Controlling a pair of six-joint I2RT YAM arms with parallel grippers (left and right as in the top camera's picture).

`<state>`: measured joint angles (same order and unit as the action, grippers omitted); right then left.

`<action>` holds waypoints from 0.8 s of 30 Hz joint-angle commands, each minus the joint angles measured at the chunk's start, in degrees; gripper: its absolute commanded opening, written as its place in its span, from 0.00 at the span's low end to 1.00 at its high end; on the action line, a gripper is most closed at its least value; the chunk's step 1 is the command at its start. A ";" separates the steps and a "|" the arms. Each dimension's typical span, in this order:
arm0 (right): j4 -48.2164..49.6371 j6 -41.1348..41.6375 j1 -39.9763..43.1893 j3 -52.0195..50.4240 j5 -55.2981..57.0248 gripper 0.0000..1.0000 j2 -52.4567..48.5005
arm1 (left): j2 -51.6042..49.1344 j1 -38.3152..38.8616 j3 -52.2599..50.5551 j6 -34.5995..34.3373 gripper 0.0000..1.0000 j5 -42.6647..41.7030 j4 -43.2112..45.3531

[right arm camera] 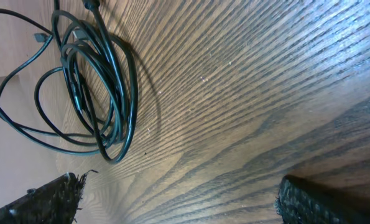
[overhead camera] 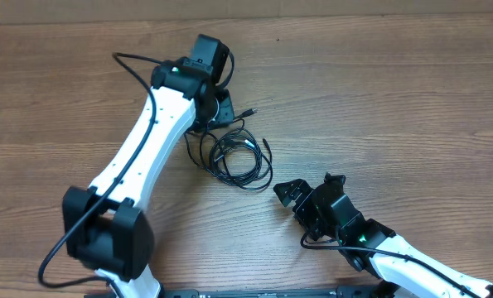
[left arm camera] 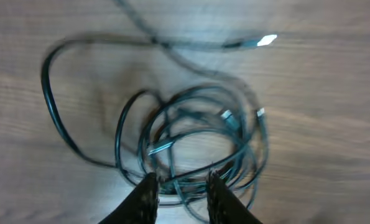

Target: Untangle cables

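Tangle of thin black plug-ended cords point(left arm camera: 191, 134) lay coiled on the brown wooden surface point(overhead camera: 395, 99), strands crossing well below the slightly parted fingers of the left claw point(left arm camera: 181, 185). The right claw point(right arm camera: 178, 199) gaped empty nearby. Untangling seemed barely begun: next, pinch one strand and draw it clear.

Cables point(overhead camera: 242, 142) lie on table point(overhead camera: 395, 99) between left gripper point(left arm camera: 181, 186) and right gripper point(overhead camera: 308, 187) (nearer left).
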<state>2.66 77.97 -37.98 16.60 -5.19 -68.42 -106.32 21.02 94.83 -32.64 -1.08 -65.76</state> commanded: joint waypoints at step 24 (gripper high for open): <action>-1.92 -0.50 -0.31 0.31 2.16 1.00 -0.17 | 22.10 0.39 -13.42 -2.73 1.00 11.96 -6.54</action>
<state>1.76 77.97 -37.98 16.91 -4.58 -68.40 -87.92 21.02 88.38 -32.58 7.29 -74.32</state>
